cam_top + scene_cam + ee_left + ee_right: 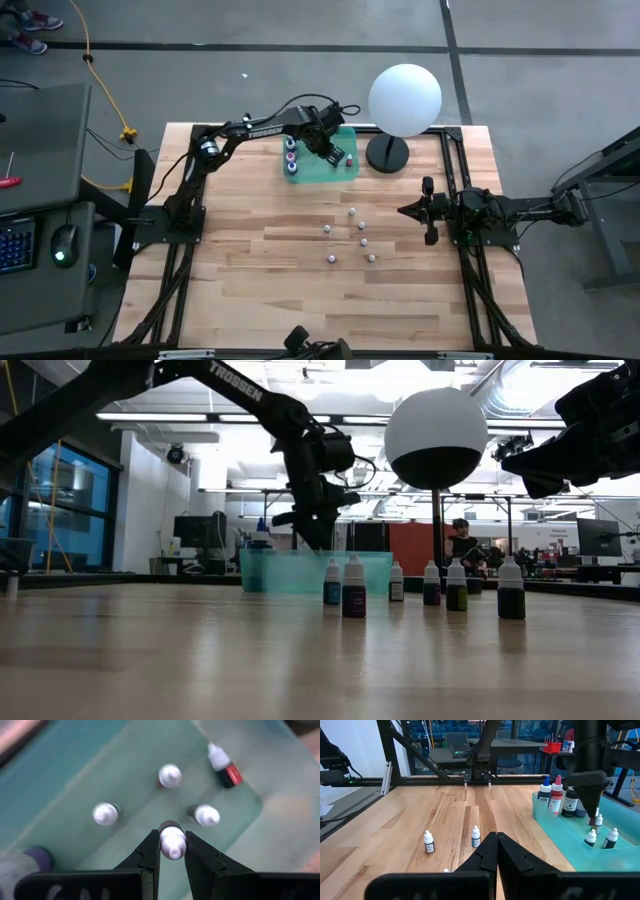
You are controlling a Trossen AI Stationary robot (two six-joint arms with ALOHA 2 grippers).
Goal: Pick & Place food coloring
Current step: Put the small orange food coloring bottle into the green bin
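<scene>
A translucent green tray (322,168) sits at the far middle of the table. Inside it stand several white-capped food coloring bottles (170,776), and a red one lies on its side (227,770). Larger blue and red bottles (555,795) stand at the tray's end. My left gripper (173,851) points down into the tray, shut on one small bottle (173,842). Several more small bottles (352,240) stand upright on the wood in front of the tray. My right gripper (496,842) waits, shut, over the table's right side. My left gripper pinches a small bottle by its white cap (173,839) between the two fingertips (152,851), coming from above and pointing down. The bottle is upright inside the tray. Whether its base rests on the tray floor I cannot tell.
A big white sphere on a black base (404,100) stands just right of the tray. Black frame rails (455,170) run along the table's sides. Bare wood lies toward the near edge (320,310). A person (460,545) shows far off in the room.
</scene>
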